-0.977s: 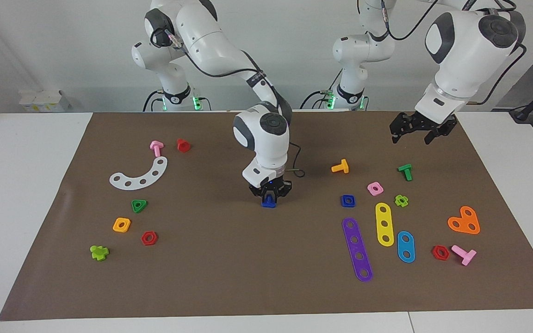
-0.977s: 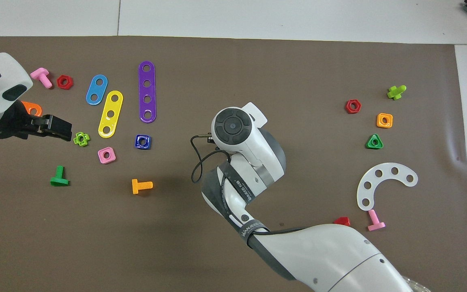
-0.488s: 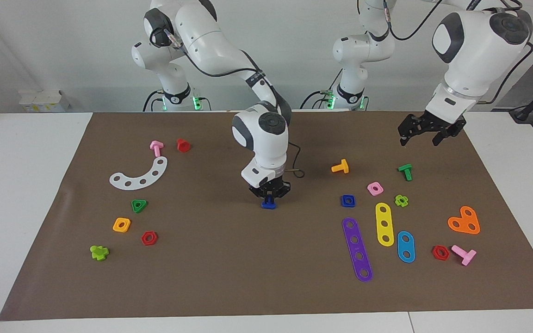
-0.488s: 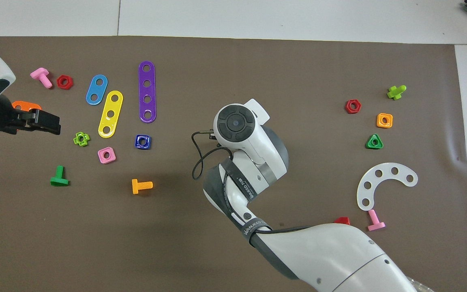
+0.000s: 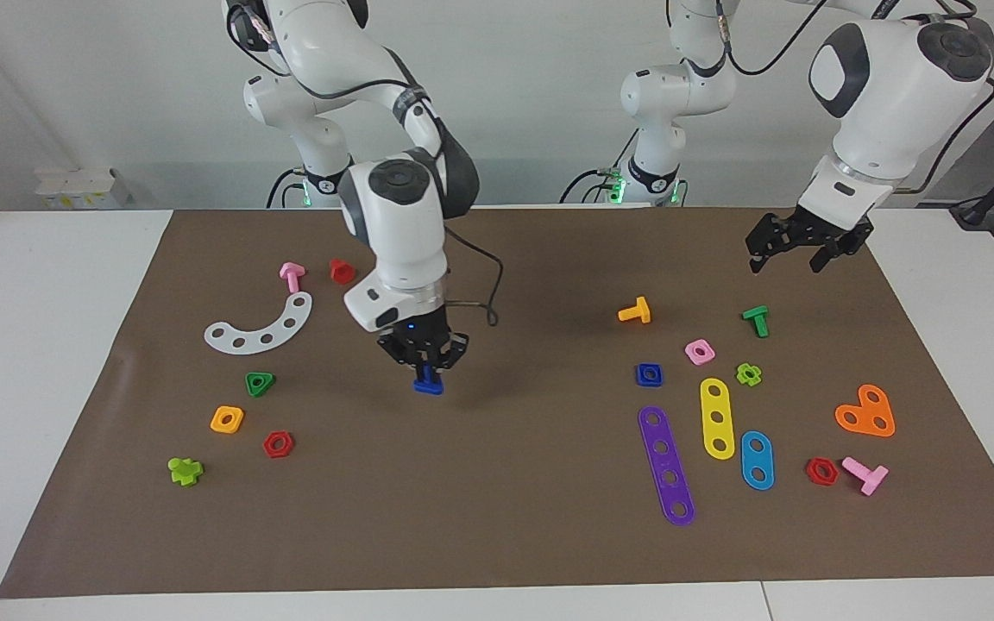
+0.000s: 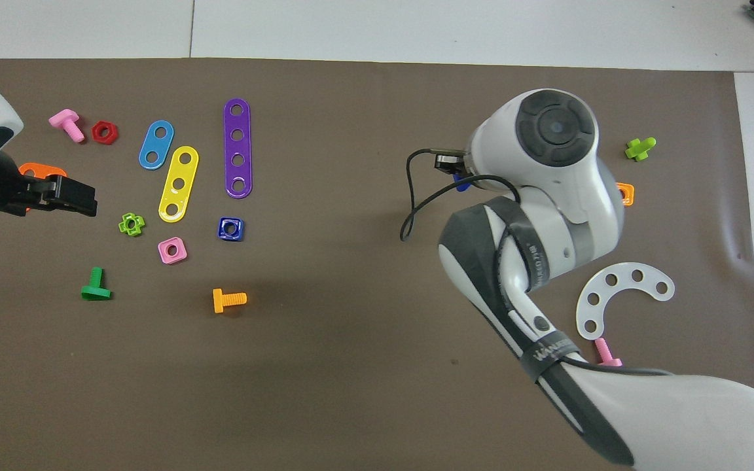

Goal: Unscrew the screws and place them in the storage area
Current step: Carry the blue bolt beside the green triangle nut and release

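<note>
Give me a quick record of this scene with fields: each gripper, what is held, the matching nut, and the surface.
right gripper: shut on the blue bolt, raised over the brown mat
left gripper: open, empty, waiting over the mat's left-arm end, above the green bolt
blue square nut: lying on the mat beside the purple strip
</note>
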